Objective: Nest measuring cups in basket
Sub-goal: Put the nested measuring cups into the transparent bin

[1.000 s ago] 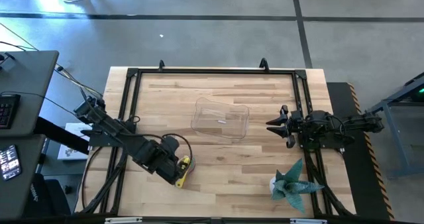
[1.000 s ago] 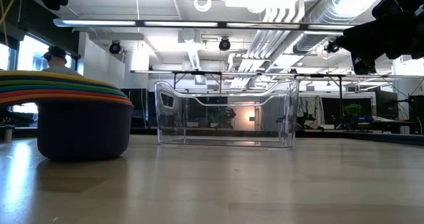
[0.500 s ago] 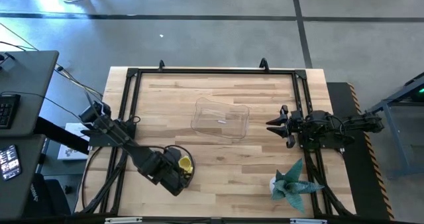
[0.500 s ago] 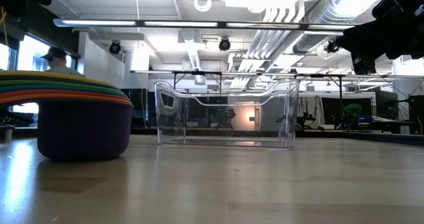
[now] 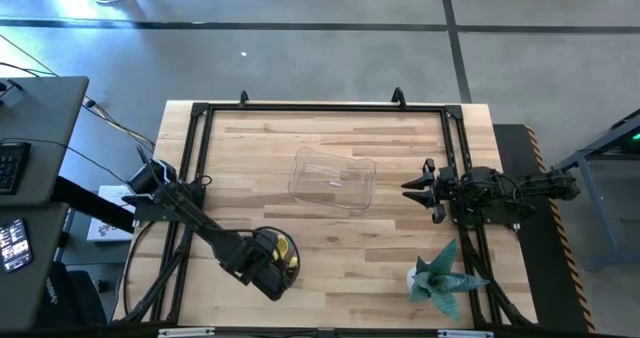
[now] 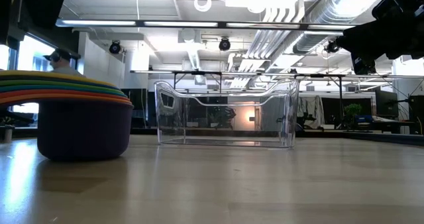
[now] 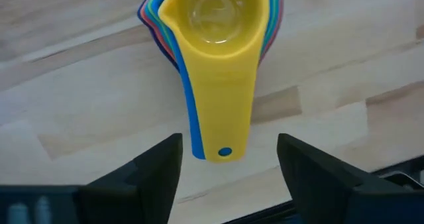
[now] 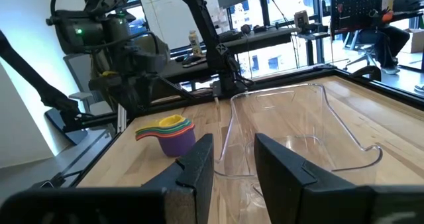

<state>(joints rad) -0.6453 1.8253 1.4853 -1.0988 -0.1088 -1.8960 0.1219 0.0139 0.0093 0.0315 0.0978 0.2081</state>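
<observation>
The measuring cups (image 7: 212, 25) sit nested in one stack, yellow on top and purple at the bottom (image 6: 83, 118), base on the table near its left front (image 5: 283, 248). Their handles point toward my left gripper (image 7: 228, 144), which hangs open above them. Its fingers stand either side of the yellow handle's free end without touching it. The basket (image 5: 332, 180) is a clear tray standing on the middle of the table (image 6: 225, 114). My right gripper (image 5: 407, 190) waits open at the table's right, facing the basket (image 8: 298, 131), with nothing between its fingers (image 8: 234, 144).
A spiky teal potted plant (image 5: 440, 276) lies near the front right corner. A black frame (image 5: 320, 108) runs around the table's edges. Bare wood lies between the cup stack and the basket. A seated person shows far off in the room (image 8: 381, 32).
My left arm has swung toward the table's near edge and slightly right, so less of the yellow cup shows beside its wrist. The cup stack and the basket stand where they were.
</observation>
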